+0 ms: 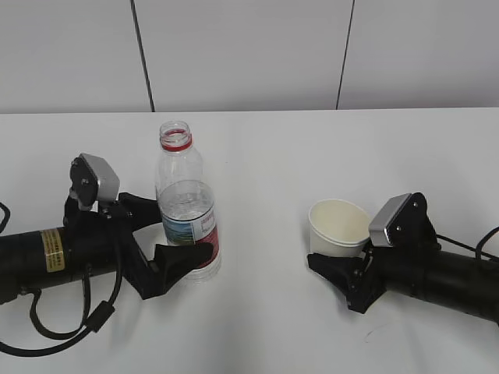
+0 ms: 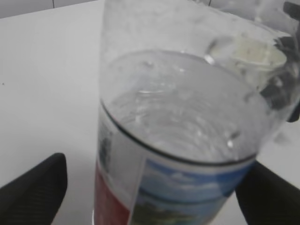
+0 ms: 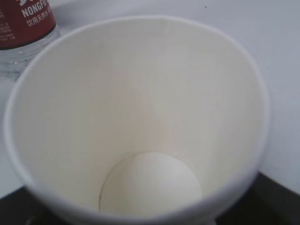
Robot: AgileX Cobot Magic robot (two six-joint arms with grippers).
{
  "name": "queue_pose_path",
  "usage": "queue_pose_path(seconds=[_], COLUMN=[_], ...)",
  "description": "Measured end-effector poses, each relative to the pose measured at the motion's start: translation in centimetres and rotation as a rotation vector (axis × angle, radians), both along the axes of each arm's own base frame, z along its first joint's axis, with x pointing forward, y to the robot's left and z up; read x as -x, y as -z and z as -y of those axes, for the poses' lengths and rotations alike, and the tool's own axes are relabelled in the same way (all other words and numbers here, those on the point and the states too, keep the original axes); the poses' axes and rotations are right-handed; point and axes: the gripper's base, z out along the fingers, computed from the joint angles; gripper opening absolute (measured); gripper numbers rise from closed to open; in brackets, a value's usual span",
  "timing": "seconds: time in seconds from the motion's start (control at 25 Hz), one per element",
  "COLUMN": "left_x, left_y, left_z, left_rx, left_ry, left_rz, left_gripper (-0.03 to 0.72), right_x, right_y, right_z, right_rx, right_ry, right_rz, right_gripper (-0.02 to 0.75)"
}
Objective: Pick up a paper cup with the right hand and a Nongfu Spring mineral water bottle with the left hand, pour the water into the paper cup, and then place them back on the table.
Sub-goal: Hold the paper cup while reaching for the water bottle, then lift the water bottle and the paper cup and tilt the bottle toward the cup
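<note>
The Nongfu Spring bottle stands upright and uncapped on the white table, holding water to about mid-height. My left gripper is open around its label. In the left wrist view the bottle fills the frame; the right finger is at its wall and the left finger stands apart. The empty paper cup stands upright on the right. My right gripper lies low at its base. The right wrist view looks into the cup; dark fingers show under its rim, contact hidden.
A black cable loops on the table at the front left. A small dark scuff marks the table near the right arm. The bottle's red label shows at the top left of the right wrist view. A grey wall stands behind.
</note>
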Motion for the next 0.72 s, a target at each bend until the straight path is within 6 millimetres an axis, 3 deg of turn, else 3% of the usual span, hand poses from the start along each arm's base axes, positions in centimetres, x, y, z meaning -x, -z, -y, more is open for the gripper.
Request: queue_pose_path(seconds=[0.28,0.72], left_x=[-0.6,-0.7], left_y=[0.2,1.8], left_z=[0.9,0.7], left_rx=[0.007,0.005], left_ry=[0.007,-0.03], left_rz=[0.006,-0.046], left_gripper=[0.641,0.556], right_x=[0.0,0.0], right_y=[0.0,0.0], right_z=[0.0,0.0], right_rx=[0.0,0.0], right_ry=[0.0,0.0], right_rz=[0.0,0.0], right_gripper=[0.511,0.511])
